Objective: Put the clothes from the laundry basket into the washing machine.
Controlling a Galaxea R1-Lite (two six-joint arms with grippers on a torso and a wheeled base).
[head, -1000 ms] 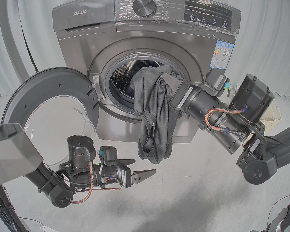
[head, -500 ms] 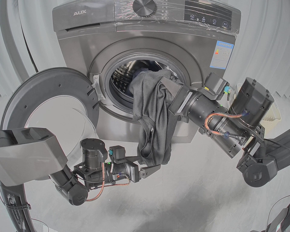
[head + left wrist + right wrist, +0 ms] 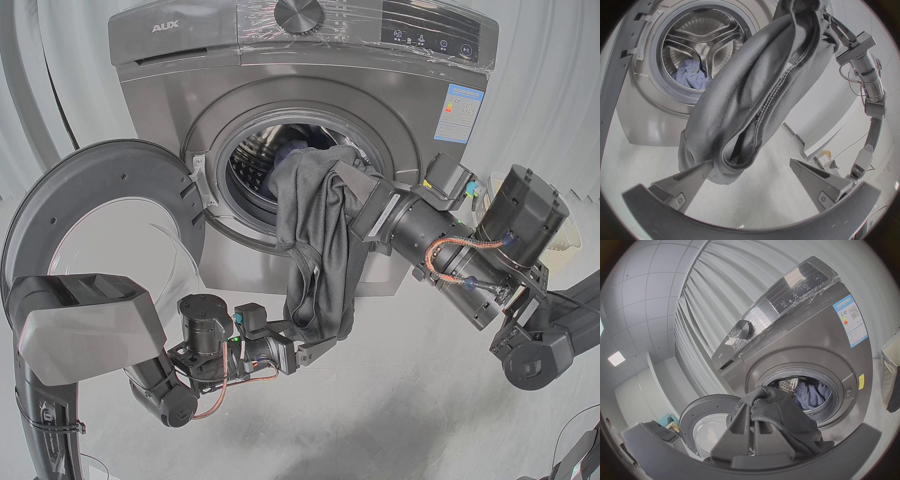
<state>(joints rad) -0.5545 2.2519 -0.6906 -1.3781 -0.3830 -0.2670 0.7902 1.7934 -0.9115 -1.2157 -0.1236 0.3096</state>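
A dark grey garment (image 3: 315, 237) hangs from the washing machine's (image 3: 187, 100) open port down over its front. My right gripper (image 3: 342, 167) is shut on the garment's top end at the port's rim, and the wrist view shows the cloth (image 3: 784, 415) bunched around the closed fingers (image 3: 740, 430). My left gripper (image 3: 306, 336) is open low in front of the machine, with the garment's lower hem (image 3: 737, 162) hanging between its fingers. A blue garment (image 3: 690, 75) lies inside the drum. The pale laundry basket (image 3: 559, 240) stands to the machine's right.
The round door (image 3: 94, 187) is swung wide open to the left of the port, just above my left arm. Light grey floor (image 3: 387, 400) lies bare in front of the machine. Pale curtains (image 3: 550, 81) hang behind it.
My left arm has moved right and toward the machine, bringing its open fingers up to the garment's lower hem. The right gripper has held the garment almost still at the port.
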